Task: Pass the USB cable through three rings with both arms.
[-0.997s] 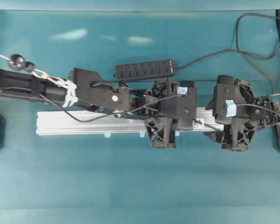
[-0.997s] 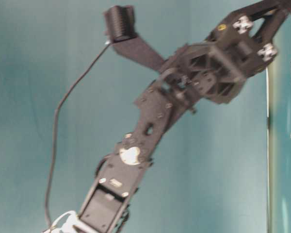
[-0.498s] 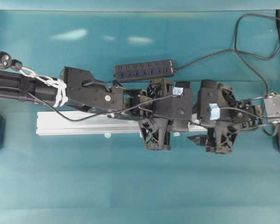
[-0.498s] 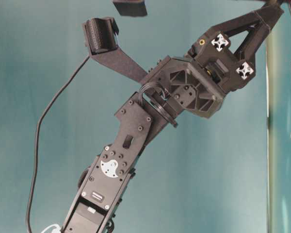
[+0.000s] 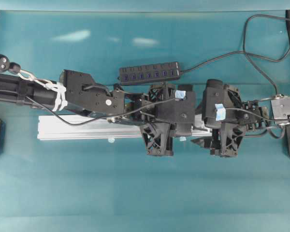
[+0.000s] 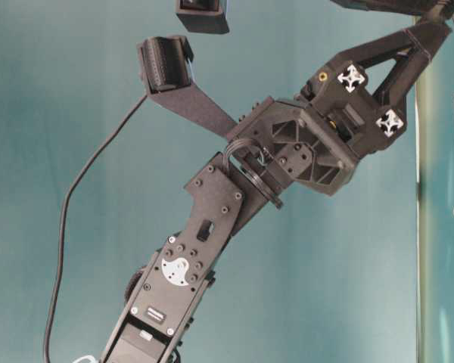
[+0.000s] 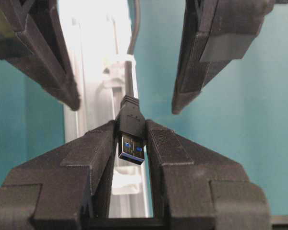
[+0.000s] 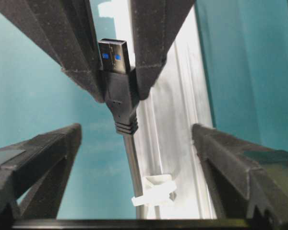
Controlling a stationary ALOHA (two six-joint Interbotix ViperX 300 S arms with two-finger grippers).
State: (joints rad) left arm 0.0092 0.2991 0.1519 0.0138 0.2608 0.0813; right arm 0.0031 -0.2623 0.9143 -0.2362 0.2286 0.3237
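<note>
Gripping the USB cable [image 7: 131, 132] by its plug just past a ring [image 8: 152, 192] on the rail [image 5: 87, 128], the left hand [image 7: 131, 143] offers it to the spread right hand [image 8: 134, 158], which I judge must clamp the plug next.

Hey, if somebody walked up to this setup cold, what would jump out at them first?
Probably the USB plug pinched between the fingers of the left gripper, its blue insert showing, right over the bright silver rail. Facing it, the right gripper stands with its jaws open on either side of the cable, which runs through a small whitish ring on the rail. From overhead, both black arms meet nose to nose at the rail's right end.
</note>
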